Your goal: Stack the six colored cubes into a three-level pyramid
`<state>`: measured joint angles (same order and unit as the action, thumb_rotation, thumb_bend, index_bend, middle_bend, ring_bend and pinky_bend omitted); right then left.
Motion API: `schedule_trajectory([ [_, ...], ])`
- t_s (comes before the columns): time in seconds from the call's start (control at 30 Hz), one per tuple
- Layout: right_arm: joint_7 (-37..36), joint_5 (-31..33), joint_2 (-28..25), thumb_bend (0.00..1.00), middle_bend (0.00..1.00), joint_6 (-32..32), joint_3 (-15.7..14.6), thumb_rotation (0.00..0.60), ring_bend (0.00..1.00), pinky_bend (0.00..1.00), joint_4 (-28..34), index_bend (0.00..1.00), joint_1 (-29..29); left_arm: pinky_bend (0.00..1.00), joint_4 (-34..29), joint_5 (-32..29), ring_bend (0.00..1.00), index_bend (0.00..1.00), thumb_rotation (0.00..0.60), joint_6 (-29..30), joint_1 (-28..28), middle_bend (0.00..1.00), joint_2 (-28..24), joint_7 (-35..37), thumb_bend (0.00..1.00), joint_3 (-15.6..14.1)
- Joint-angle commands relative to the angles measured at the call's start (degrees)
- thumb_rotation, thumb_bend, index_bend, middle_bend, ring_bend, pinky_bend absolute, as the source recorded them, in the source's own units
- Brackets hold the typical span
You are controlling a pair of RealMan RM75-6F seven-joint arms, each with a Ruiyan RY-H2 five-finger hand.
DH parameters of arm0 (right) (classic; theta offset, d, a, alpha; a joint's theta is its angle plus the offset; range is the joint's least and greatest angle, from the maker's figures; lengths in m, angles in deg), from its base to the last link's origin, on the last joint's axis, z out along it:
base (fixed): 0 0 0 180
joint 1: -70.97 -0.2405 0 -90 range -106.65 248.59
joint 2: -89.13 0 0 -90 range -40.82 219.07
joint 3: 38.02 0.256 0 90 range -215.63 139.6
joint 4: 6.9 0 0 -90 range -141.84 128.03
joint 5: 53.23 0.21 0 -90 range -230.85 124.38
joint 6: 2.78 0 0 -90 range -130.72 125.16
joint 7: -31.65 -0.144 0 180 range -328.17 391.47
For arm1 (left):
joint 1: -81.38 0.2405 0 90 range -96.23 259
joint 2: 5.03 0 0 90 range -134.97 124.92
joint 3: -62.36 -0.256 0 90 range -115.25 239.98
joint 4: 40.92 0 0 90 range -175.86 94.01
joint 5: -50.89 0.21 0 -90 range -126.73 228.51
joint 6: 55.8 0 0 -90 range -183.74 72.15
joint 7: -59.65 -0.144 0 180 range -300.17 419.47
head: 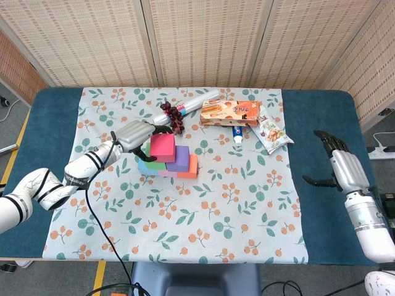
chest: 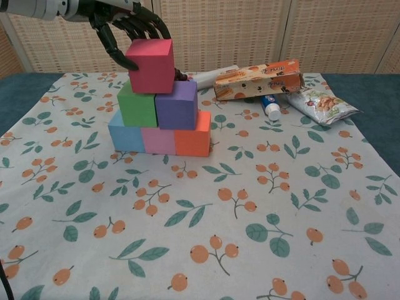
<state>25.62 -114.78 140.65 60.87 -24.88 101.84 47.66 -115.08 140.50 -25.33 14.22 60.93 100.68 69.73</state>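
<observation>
The left hand [chest: 128, 28] clamps its dark fingers around the red cube [chest: 150, 65], which sits atop the green cube [chest: 137, 105] and purple cube [chest: 177, 104], while the right hand [head: 338, 161] hovers spread and empty, well apart.

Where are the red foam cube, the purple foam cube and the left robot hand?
red foam cube [chest: 150, 67], chest view, front face.
purple foam cube [chest: 175, 107], chest view, front face.
left robot hand [head: 136, 134], head view, back of the hand.
</observation>
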Motion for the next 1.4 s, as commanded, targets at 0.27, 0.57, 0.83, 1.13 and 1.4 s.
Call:
schedule_trajectory([
  [0.27,1.19,0.99,0.04,0.07,0.04,0.44,0.55,0.600,0.00,0.00,0.65,0.00,0.05,0.23,3.21,5.18,0.27,0.37,0.600,2.15,-2.18,0.38,0.57,9.54,0.29,-3.73],
  [0.57,2.35,2.08,0.39,0.07,0.04,0.25,0.95,0.600,0.00,0.00,0.86,0.00,-0.32,0.22,6.68,7.27,0.27,0.37,0.600,3.52,-3.93,0.37,1.82,13.14,0.29,-6.35],
  [0.83,3.15,2.83,0.55,0.07,0.04,0.56,1.34,0.600,0.00,0.00,1.29,0.00,-0.43,0.22,8.15,8.52,0.27,0.37,0.600,5.08,-5.07,0.36,2.17,16.34,0.29,-8.49],
  [1.13,3.61,3.34,0.49,0.07,0.04,0.79,1.58,0.600,0.00,0.00,1.56,0.00,-0.35,0.21,9.16,9.39,0.26,0.37,0.600,6.27,-6.22,0.35,2.54,18.58,0.29,-10.47],
  [1.4,3.68,3.71,0.66,0.07,0.04,0.56,1.70,0.600,0.00,0.00,1.44,0.00,-0.40,0.21,9.96,9.41,0.26,0.37,0.600,6.95,-6.87,0.35,2.75,19.82,0.29,-11.66],
])
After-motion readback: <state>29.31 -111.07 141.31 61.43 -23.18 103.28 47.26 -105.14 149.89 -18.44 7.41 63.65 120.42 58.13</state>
